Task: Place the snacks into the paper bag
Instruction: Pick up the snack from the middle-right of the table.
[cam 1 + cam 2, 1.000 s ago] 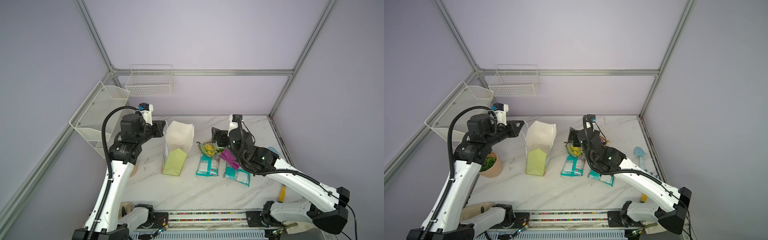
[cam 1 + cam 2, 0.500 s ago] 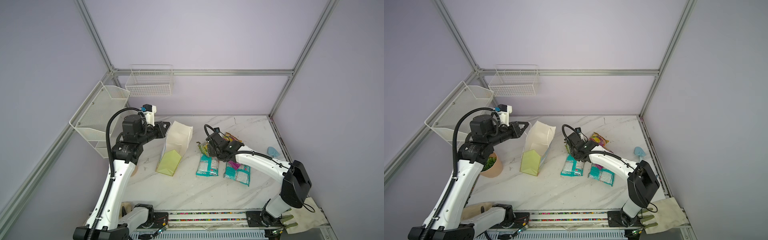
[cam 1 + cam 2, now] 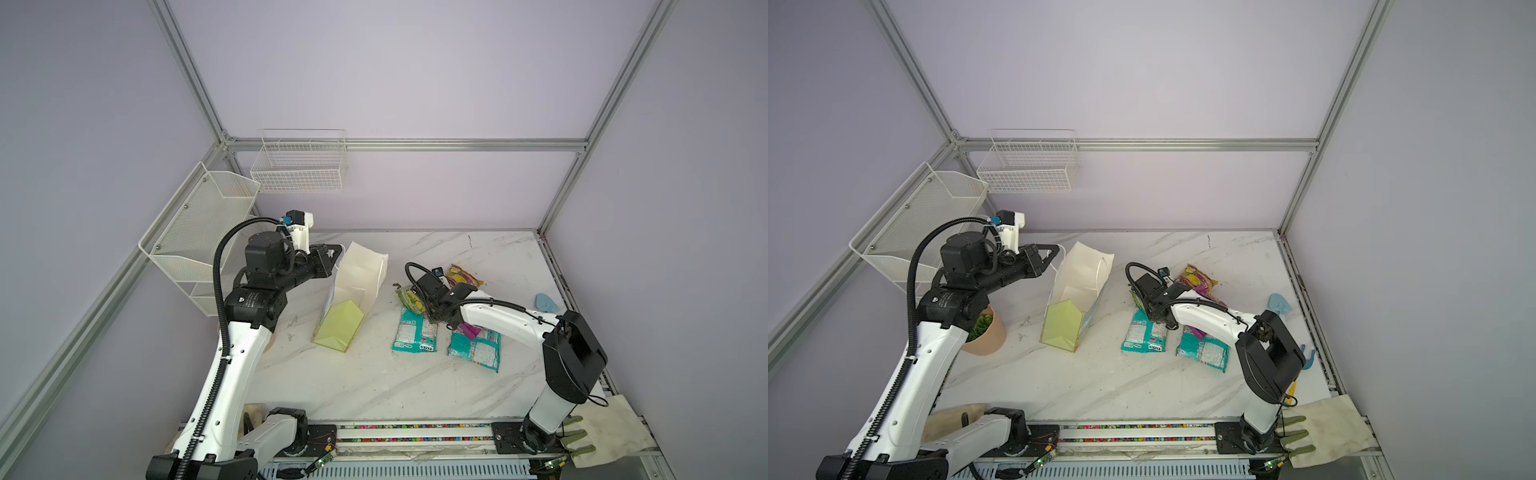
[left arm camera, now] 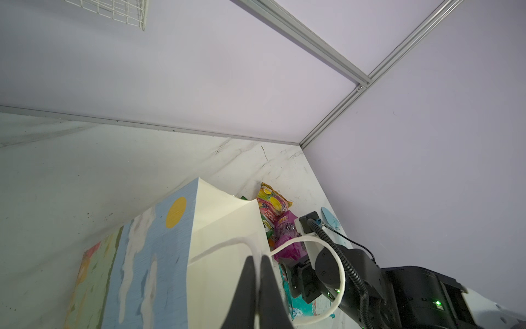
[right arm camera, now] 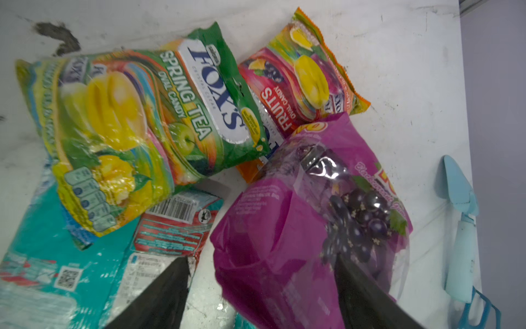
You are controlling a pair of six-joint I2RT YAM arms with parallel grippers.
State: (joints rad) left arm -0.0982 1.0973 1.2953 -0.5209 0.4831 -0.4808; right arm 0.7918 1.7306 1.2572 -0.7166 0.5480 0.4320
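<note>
Left gripper [image 4: 257, 257] is clamped on the cord handle [image 4: 310, 240] of the tilted paper bag [image 3: 359, 272], left of centre. Right gripper [image 5: 262, 257] stands open astride the magenta packet [image 5: 270, 222], among the snacks [image 3: 415, 332] right of the bag.

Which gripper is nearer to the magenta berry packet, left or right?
Right. The right gripper has its open jaws at the magenta berry packet; the left gripper is far off, shut on the cord handle of the paper bag.
</note>
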